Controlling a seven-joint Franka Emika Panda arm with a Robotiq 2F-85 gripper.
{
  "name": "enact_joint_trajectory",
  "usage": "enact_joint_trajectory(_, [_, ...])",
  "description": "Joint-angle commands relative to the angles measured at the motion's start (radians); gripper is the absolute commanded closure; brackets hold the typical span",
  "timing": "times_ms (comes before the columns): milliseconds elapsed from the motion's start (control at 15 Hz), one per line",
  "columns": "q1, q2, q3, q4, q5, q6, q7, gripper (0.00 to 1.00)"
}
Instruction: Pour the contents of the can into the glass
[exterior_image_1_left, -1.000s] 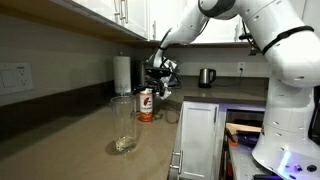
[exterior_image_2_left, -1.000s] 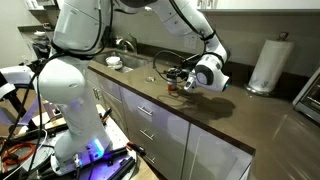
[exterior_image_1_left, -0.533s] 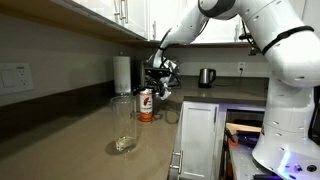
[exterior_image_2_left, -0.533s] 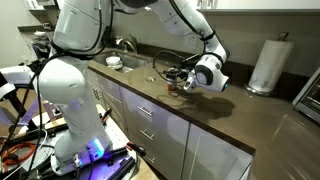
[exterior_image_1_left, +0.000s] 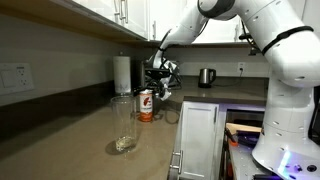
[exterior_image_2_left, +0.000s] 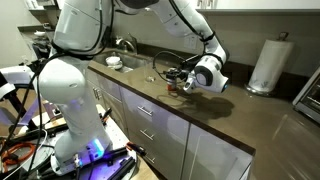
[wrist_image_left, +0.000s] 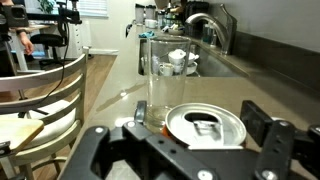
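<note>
Nothing has moved this past second: the claw (wrist_image_left: 190, 152) stays spread wide astride the can (wrist_image_left: 205, 125), gripping nothing, so pouring into the glass (wrist_image_left: 162, 80) waits.

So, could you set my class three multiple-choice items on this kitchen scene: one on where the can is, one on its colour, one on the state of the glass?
1. Where is the can?
A. On a wall shelf
B. On the countertop, between the fingers of the gripper
C. On the floor

2. What colour is the can's body?
A. Blue
B. Green
C. Red-orange and white

3. How does the glass stand?
A. Upright, with no dark liquid in it
B. Lying on its side
C. Full to the brim

Answers:
1 B: the wrist view shows a finger on each side of the can's silver top.
2 C: an exterior view shows those colours on its side.
3 A: it stands clear and see-through in an exterior view and in the wrist view.
</note>
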Motion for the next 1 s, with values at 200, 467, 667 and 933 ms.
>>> enact_joint_trajectory(200, [0.006,0.01,-0.004,-0.003,0.015,-0.005,0.026,0.34])
enact_joint_trajectory(467, [0.007,0.013,-0.004,-0.003,0.016,-0.005,0.027,0.6])
enact_joint_trajectory(667, [0.008,0.012,-0.003,-0.003,0.015,-0.005,0.028,0.71])
enact_joint_trajectory(933, [0.014,-0.004,-0.008,-0.018,0.015,0.009,0.035,0.74])
